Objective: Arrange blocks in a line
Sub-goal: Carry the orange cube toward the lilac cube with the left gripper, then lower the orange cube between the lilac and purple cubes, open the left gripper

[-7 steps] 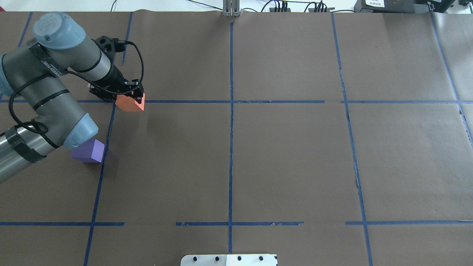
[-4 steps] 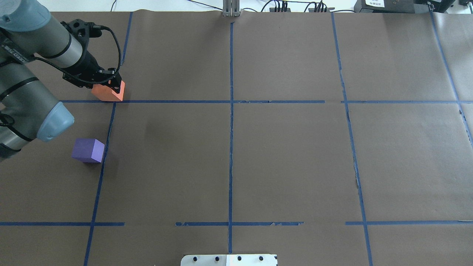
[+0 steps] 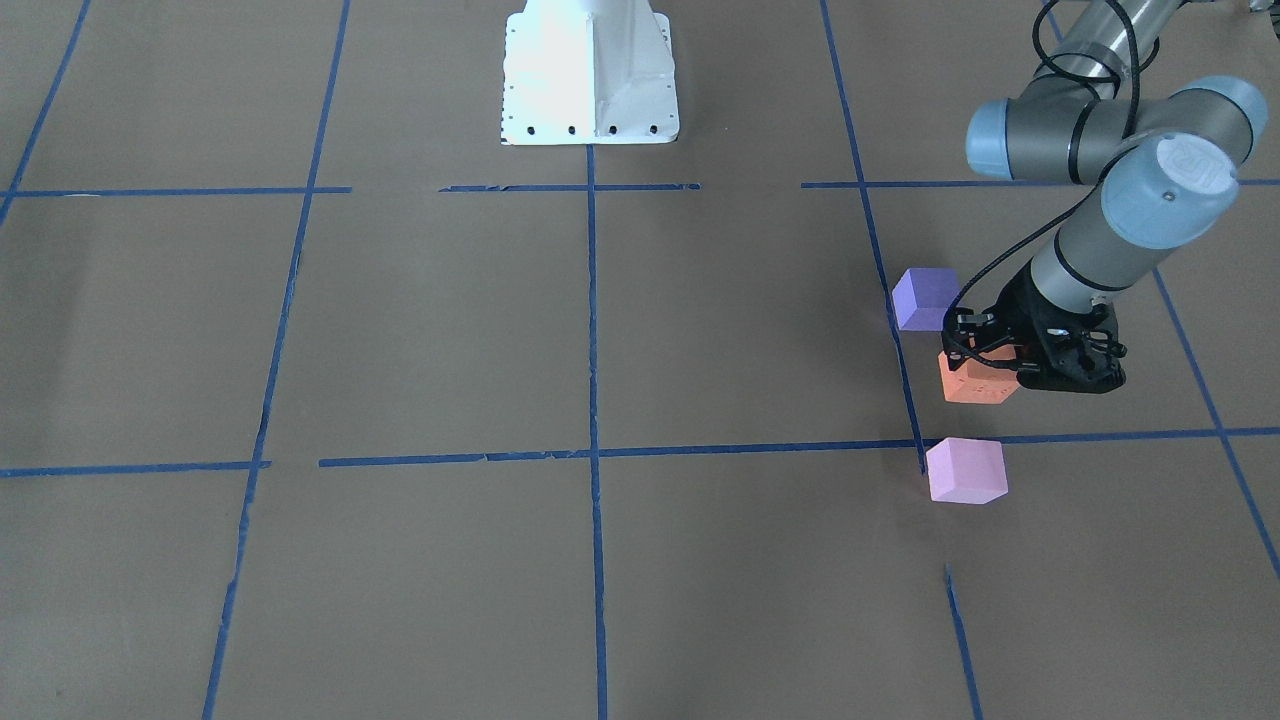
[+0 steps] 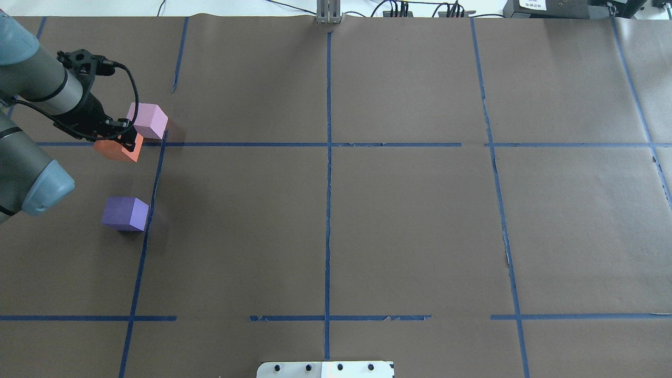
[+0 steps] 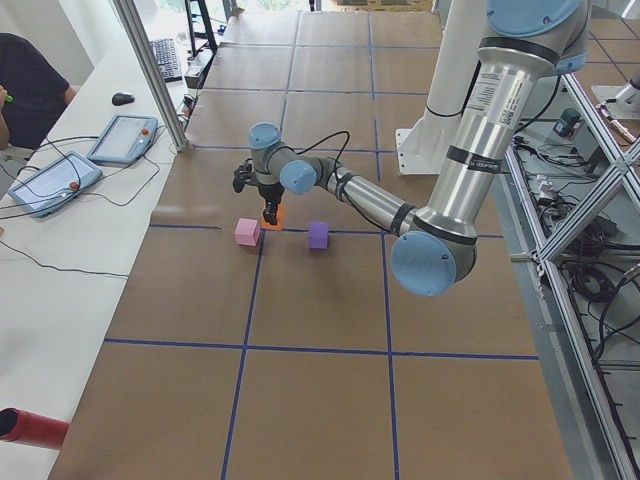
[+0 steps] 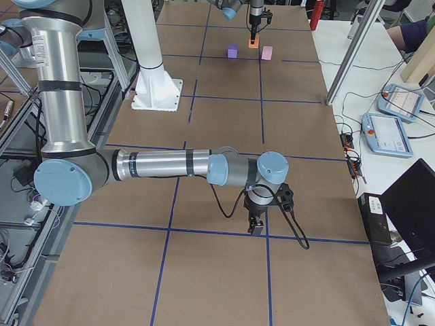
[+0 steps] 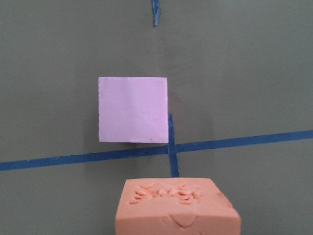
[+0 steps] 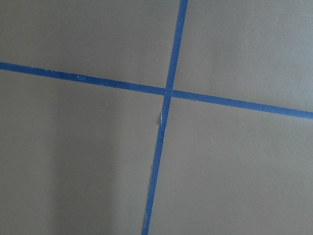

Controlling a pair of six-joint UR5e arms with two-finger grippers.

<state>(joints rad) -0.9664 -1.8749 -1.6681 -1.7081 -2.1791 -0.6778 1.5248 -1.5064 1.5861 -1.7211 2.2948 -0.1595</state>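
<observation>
My left gripper (image 4: pixel 126 140) is shut on the orange block (image 4: pixel 116 149) at the table's left side, low over the surface; I cannot tell whether it touches. It sits between the pale pink block (image 4: pixel 148 121), farther from the robot, and the dark purple block (image 4: pixel 126 213), nearer the robot. In the front view the orange block (image 3: pixel 975 382) lies between the purple (image 3: pixel 925 298) and pink (image 3: pixel 965 470) blocks under the gripper (image 3: pixel 985 350). The left wrist view shows the orange block (image 7: pixel 178 205) held below the pink one (image 7: pixel 133 109). My right gripper (image 6: pixel 257 224) shows only in the right side view; I cannot tell its state.
Blue tape lines (image 4: pixel 328 144) divide the brown paper table into squares. The white robot base plate (image 3: pixel 590 70) is at the robot's edge. The right arm (image 6: pixel 170 165) stretches low over the table's right end. Tablets (image 5: pixel 120 138) lie on the operators' bench.
The left gripper carried the orange block leftward, then slightly toward the robot. The pink block, hidden behind the arm before, now shows. The purple block has not moved.
</observation>
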